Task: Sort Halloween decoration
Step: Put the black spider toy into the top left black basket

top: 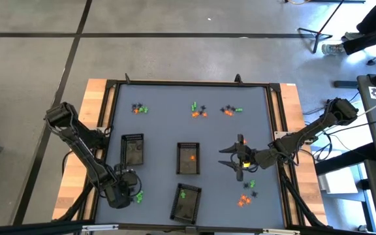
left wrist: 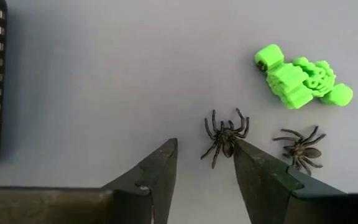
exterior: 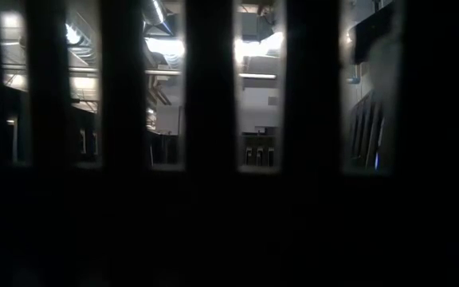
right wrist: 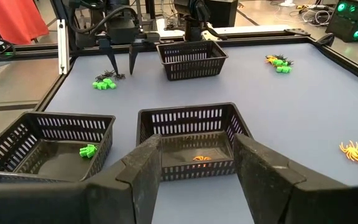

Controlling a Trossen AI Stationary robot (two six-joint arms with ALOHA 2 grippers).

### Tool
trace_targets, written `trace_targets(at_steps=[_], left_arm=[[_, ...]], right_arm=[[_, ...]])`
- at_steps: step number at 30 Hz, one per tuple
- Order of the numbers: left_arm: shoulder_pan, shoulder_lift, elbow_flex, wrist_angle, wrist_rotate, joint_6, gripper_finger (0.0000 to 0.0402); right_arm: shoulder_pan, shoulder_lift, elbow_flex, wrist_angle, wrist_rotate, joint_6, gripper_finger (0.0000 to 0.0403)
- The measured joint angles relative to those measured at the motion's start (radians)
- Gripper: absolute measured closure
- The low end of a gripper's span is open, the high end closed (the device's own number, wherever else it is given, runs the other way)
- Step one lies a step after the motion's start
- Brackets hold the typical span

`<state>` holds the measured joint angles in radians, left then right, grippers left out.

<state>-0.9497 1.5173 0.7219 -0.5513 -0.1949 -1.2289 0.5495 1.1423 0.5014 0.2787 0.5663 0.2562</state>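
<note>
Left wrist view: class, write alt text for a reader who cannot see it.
The left gripper is open low over the grey table, a black spider against one finger. A second black spider and a green skeleton trinket lie just beyond.

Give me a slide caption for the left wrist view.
Left gripper open over a black spider, second spider and green trinket beside.

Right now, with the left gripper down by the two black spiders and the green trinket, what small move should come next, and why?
Probably a slight sideways shift of the left gripper to centre the nearer black spider before closing. The fingers stand open, but that spider lies against one finger rather than in the gap, with the second spider and green trinket just beyond.
</note>
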Motion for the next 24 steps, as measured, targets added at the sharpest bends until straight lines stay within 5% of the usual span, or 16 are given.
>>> trace_targets(at_steps=[19, 24], left_arm=[[0.000, -0.001, 0.000, -0.001, -0.006, -0.047, 0.0394], [0.000, -0.001, 0.000, -0.007, -0.007, -0.046, 0.0400]], right_arm=[[0.000, 0.000, 0.000, 0.000, 0.000, 0.000, 0.0207], [0.000, 0.000, 0.000, 0.000, 0.000, 0.000, 0.0207]])
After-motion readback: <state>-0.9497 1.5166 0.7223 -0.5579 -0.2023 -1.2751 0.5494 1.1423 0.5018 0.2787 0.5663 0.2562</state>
